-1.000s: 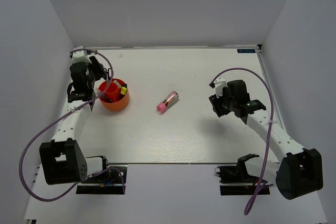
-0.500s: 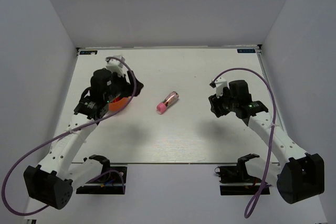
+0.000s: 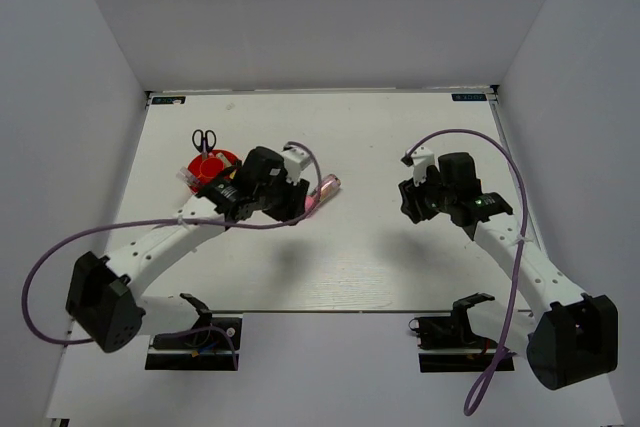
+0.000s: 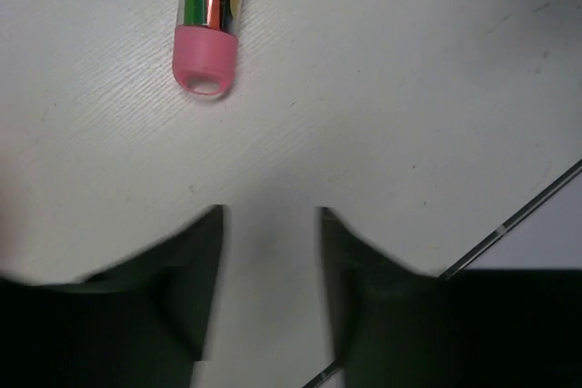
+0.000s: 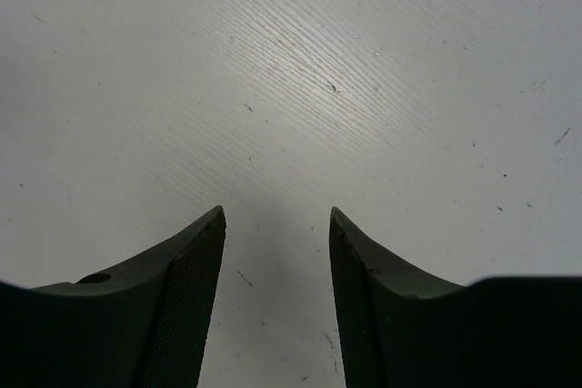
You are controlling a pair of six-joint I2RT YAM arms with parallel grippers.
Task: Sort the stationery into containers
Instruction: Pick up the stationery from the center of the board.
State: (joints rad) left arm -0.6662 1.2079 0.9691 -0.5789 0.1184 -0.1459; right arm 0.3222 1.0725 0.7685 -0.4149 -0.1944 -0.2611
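The pink cylindrical tube [image 3: 326,190] lies on the white table [image 3: 400,267], its pink cap toward me; in the left wrist view the tube [image 4: 209,20] is ahead and left of the jaws. My left gripper [image 3: 298,199] is open and empty, just beside the tube's near end; its jaws stand apart over bare table [image 4: 271,224]. The red-orange pot [image 3: 207,169] sits at the left behind the left arm, with black-handled scissors [image 3: 205,139] standing in it. My right gripper [image 3: 412,202] is open and empty over bare table [image 5: 275,215] at the right.
White walls enclose the table on three sides. The left arm reaches diagonally across the pot's near side. A purple cable loops from each arm. The table's back edge [image 3: 320,93] runs along the far wall.
My left arm has swung from the pot at the left toward the middle, and its gripper now sits next to the pink tube. The pot and scissors are uncovered. The right arm has barely moved.
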